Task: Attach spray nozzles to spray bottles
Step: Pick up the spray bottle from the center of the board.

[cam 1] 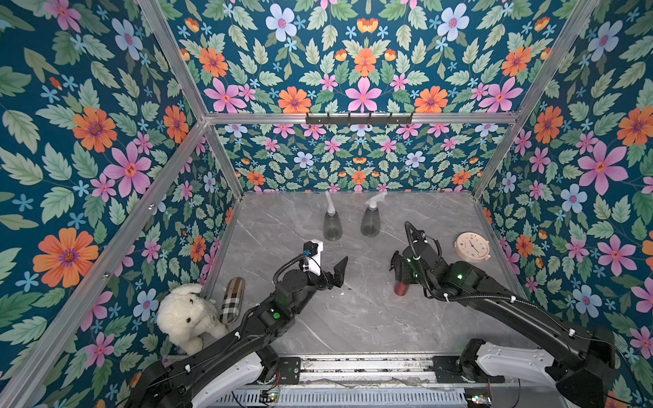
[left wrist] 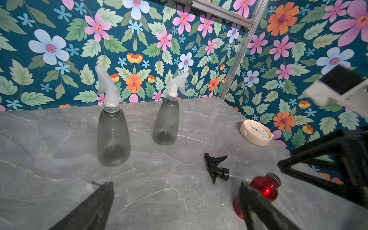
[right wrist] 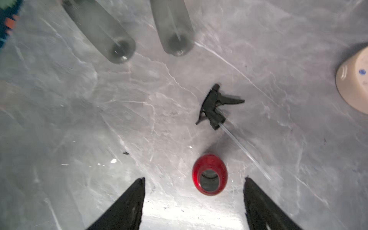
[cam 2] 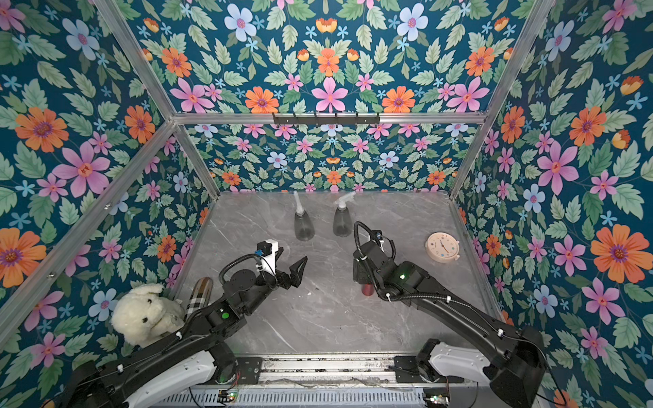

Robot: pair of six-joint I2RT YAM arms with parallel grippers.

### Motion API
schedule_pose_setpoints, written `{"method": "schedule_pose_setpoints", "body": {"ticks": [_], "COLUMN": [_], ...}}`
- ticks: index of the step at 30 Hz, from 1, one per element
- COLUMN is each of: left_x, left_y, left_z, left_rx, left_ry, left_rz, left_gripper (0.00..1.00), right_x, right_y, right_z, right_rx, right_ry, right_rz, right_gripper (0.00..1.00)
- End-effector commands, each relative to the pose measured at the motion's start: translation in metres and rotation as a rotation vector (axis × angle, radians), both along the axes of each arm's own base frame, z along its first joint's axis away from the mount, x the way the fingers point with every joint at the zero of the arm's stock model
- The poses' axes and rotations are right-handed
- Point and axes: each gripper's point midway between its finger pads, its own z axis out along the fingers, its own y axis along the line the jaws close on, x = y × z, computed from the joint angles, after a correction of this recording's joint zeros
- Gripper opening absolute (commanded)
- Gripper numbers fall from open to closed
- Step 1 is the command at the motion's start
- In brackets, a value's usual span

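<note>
Two smoky-grey spray bottles (cam 1: pixel 332 228) (cam 1: pixel 370 222) stand at the back of the table, each with a whitish-clear spray nozzle (left wrist: pixel 107 85) (left wrist: pixel 176 84) on its neck. A small red bottle (right wrist: pixel 209 159) stands upright with a bare, open neck. The black spray nozzle (right wrist: pixel 214 107) lies on its side just beyond it, and its dip tube (right wrist: pixel 245 153) runs past the bottle. My right gripper (right wrist: pixel 194 179) hangs open above the red bottle (cam 1: pixel 401 288) without touching it. My left gripper (cam 1: pixel 341 273) is open and empty to the left of it.
A cream round clock (cam 1: pixel 472 246) lies near the right wall. A white plush toy (cam 1: pixel 187 316) and a plaid oblong case (cam 1: pixel 233 300) sit at the front left corner. A black hook rail (cam 1: pixel 358 118) hangs on the back frame.
</note>
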Motion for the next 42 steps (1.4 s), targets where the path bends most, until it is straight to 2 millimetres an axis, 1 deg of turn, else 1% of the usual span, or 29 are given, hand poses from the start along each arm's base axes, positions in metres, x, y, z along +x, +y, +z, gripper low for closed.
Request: {"method": "schedule_pose_setpoints", "body": {"ticks": [1, 2, 4, 8, 11, 16, 18, 21, 24, 26, 27, 29, 32, 34, 37, 40, 42], "left_x": [-0.002, -0.002, -0.003, -0.004, -0.004, -0.005, -0.007, -0.009, -0.011, -0.013, -0.015, -0.022, -0.036, -0.049, -0.069, -0.083, -0.091], "left_y": [-0.004, -0.004, -0.004, -0.006, -0.009, -0.013, -0.015, -0.017, -0.02, -0.024, -0.026, -0.032, -0.046, -0.054, -0.063, -0.072, -0.076], "left_z": [0.012, 0.012, 0.012, 0.01, 0.008, 0.008, 0.007, 0.008, 0.007, 0.006, 0.006, 0.007, 0.01, 0.014, 0.024, 0.027, 0.027], "left_rx": [-0.036, -0.037, -0.033, -0.03, -0.028, -0.031, -0.033, -0.038, -0.037, -0.037, -0.039, -0.043, -0.059, -0.081, -0.113, -0.115, -0.111], "left_ry": [-0.032, -0.033, -0.032, -0.023, -0.017, -0.019, -0.022, -0.029, -0.032, -0.033, -0.035, -0.045, -0.056, -0.078, -0.121, -0.136, -0.131], "left_rz": [-0.024, -0.025, -0.028, -0.041, -0.054, -0.077, -0.089, -0.109, -0.131, -0.153, -0.168, -0.224, -0.34, -0.427, -0.556, -0.653, -0.714], "left_gripper": [0.97, 0.97, 0.97, 0.98, 0.98, 0.99, 0.99, 0.99, 0.99, 0.99, 0.99, 0.99, 0.99, 0.99, 0.99, 1.0, 0.99], "right_x": [-0.01, -0.008, -0.004, 0.004, 0.008, 0.011, 0.012, 0.013, 0.012, 0.012, 0.011, 0.011, 0.004, -0.005, -0.023, -0.038, -0.047], "right_y": [-0.009, -0.01, -0.009, 0.0, 0.004, 0.004, 0.003, 0.002, 0.0, 0.0, 0.001, 0.004, 0.017, 0.029, 0.047, 0.063, 0.071], "right_z": [-0.027, -0.034, -0.043, -0.049, -0.056, -0.068, -0.07, -0.07, -0.071, -0.069, -0.065, -0.048, -0.006, 0.025, 0.066, 0.102, 0.12], "right_rx": [-0.022, -0.013, 0.004, 0.024, 0.018, 0.002, -0.006, -0.01, -0.019, -0.021, -0.021, -0.007, 0.024, 0.055, 0.124, 0.204, 0.243], "right_ry": [0.086, 0.1, 0.1, 0.076, 0.093, 0.119, 0.125, 0.127, 0.137, 0.133, 0.13, 0.109, 0.098, 0.109, 0.134, 0.136, 0.142], "right_rz": [-0.043, -0.053, -0.056, -0.036, -0.03, -0.026, -0.027, -0.027, -0.026, -0.02, -0.01, 0.029, 0.156, 0.261, 0.414, 0.538, 0.61], "right_gripper": [0.78, 0.78, 0.77, 0.73, 0.69, 0.62, 0.58, 0.49, 0.42, 0.4, 0.38, 0.35, 0.35, 0.35, 0.35, 0.35, 0.35]}}
